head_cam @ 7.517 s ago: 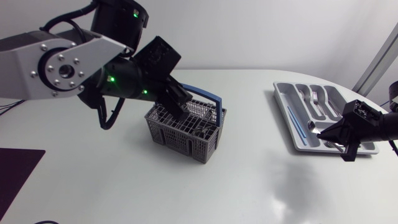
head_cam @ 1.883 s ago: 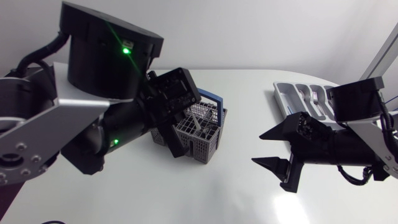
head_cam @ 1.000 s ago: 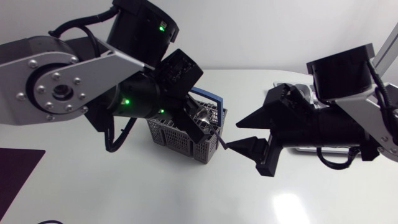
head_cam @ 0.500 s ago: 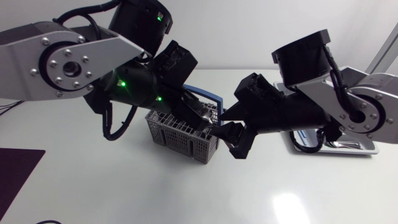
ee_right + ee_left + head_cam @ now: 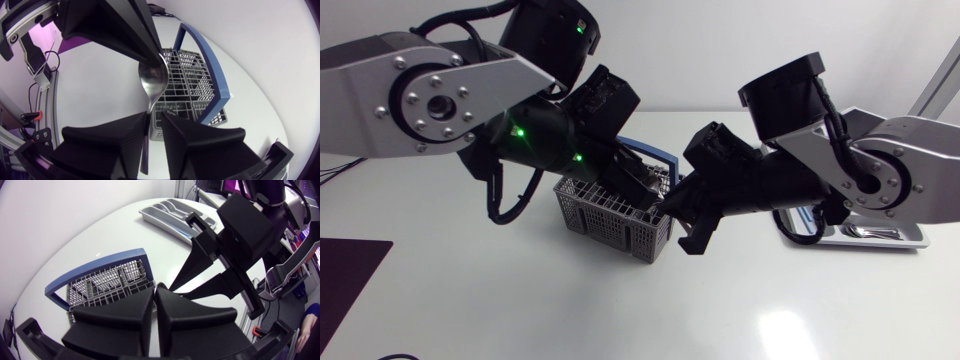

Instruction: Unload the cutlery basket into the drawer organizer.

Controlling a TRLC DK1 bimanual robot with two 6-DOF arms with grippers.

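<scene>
Left claw (image 5: 155, 288) is clamped on the spoon (image 5: 152, 82) by its bowl, just above the basket (image 5: 605, 213). Right claw (image 5: 154, 117), beside the basket, stands slightly apart, its fingers flanking the handle.

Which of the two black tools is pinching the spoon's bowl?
The left tool, over the basket: it clamps the bowl end of the spoon. The right tool, open, merely straddles the handle.

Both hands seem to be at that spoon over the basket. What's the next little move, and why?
Probably the right hand should close firmly on the spoon handle: the left hand pinches its bowl over the basket, and the handle lies within the right hand.
</scene>
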